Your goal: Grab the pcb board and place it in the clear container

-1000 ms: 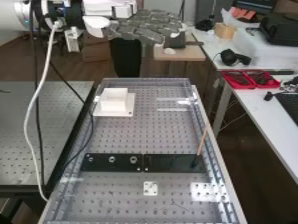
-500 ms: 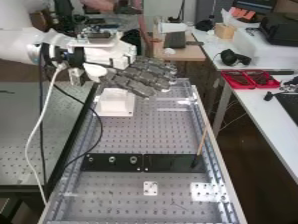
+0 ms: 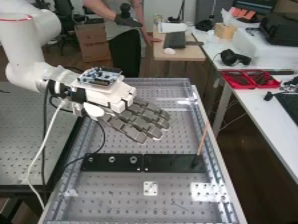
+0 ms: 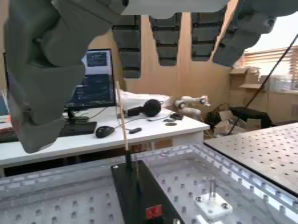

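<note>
We can't tell which thing is the pcb; one blue board sits on the arm. Our fingers are spread above the bench; sweeping low, they could topple the thin stick.

tan wall | brown floor | white desk, monitor on it | bright window, blind
</note>
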You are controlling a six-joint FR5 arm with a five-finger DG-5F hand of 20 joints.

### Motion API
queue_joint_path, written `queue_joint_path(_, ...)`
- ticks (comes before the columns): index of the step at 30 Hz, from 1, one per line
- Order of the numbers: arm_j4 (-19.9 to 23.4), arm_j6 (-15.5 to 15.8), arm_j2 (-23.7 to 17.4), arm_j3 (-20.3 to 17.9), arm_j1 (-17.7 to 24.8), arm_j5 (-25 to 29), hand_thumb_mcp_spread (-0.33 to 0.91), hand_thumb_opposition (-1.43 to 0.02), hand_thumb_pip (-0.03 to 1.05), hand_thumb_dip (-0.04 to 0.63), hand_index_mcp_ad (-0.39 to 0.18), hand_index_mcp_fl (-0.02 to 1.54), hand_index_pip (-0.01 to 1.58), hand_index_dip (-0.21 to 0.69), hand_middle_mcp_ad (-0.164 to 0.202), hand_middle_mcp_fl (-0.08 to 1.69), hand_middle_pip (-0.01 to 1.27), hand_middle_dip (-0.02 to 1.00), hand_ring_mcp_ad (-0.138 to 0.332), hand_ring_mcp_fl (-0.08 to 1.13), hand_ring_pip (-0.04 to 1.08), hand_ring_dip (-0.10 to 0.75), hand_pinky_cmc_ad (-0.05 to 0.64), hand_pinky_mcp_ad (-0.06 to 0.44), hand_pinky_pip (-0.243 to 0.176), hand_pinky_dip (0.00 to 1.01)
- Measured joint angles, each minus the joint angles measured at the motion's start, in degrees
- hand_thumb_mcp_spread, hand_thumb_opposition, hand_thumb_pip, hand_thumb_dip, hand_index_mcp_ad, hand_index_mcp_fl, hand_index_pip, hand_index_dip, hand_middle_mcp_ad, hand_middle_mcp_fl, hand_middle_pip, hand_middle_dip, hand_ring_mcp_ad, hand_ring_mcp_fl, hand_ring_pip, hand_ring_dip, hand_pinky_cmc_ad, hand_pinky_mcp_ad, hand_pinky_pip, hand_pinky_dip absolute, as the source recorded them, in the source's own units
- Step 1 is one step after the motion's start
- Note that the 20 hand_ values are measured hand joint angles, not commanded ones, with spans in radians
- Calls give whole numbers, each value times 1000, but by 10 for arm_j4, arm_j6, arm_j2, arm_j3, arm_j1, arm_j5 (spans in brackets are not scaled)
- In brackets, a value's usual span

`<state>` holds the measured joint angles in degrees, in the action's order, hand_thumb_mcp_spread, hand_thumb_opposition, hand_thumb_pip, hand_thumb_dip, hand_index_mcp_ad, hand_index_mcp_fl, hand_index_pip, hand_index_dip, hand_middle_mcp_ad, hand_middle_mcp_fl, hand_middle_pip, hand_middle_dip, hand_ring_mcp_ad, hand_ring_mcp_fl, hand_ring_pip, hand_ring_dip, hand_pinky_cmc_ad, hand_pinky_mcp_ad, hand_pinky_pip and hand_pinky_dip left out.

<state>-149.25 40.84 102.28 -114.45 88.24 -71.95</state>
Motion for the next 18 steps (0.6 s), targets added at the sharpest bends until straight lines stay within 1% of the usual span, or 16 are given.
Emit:
queue_joint_path(3, 7, 0, 11, 0, -3, 3, 466, -698, 332, 80, -61, 223, 278, 169, 127, 5, 131, 126, 197, 5, 89, 12, 302, 182, -106, 230)
queue_joint_path(6, 10, 3, 25, 4, -8, 2, 473, -696, 332, 79, -72, 222, 347, 164, 126, 9, 127, 127, 201, 5, 89, 14, 304, 178, -105, 209)
queue_joint_path(7, 10, 5, 30, 6, -11, -1, 490, -712, 332, 94, -73, 218, 391, 164, 122, 5, 126, 129, 199, 5, 89, 12, 300, 178, -105, 204)
queue_joint_path(8, 9, 8, 35, 9, -14, -5, 494, -716, 332, 112, -75, 222, 433, 164, 112, 9, 131, 138, 197, 5, 89, 14, 304, 178, -105, 199)
queue_joint_path(10, 9, 13, 42, 14, -20, -13, 506, -730, 332, 115, -87, 218, 485, 164, 105, 9, 131, 140, 202, 5, 89, 14, 297, 180, -105, 194)
queue_joint_path(11, 9, 18, 46, 17, -24, -20, 506, -730, 332, 126, -86, 218, 508, 164, 105, 9, 131, 140, 202, 5, 89, 14, 297, 166, -105, 194)
queue_joint_path(14, 13, 27, 53, 22, -35, -38, 524, -740, 332, 126, -87, 218, 583, 164, 108, 7, 131, 140, 206, 5, 87, 14, 298, 162, -105, 192)
queue_joint_path(16, 19, 33, 56, 23, -41, -49, 536, -742, 332, 147, -101, 204, 649, 164, 108, 9, 131, 140, 202, 3, 91, 14, 298, 164, -89, 195)
queue_joint_path(17, 23, 37, 58, 24, -44, -56, 534, -742, 332, 159, -105, 188, 679, 164, 94, 5, 131, 140, 199, 7, 91, 14, 298, 168, -89, 195)
queue_joint_path(18, 25, 38, 59, 25, -46, -60, 534, -740, 332, 157, -105, 192, 709, 164, 93, 9, 131, 140, 199, 7, 91, 14, 298, 168, -89, 195)
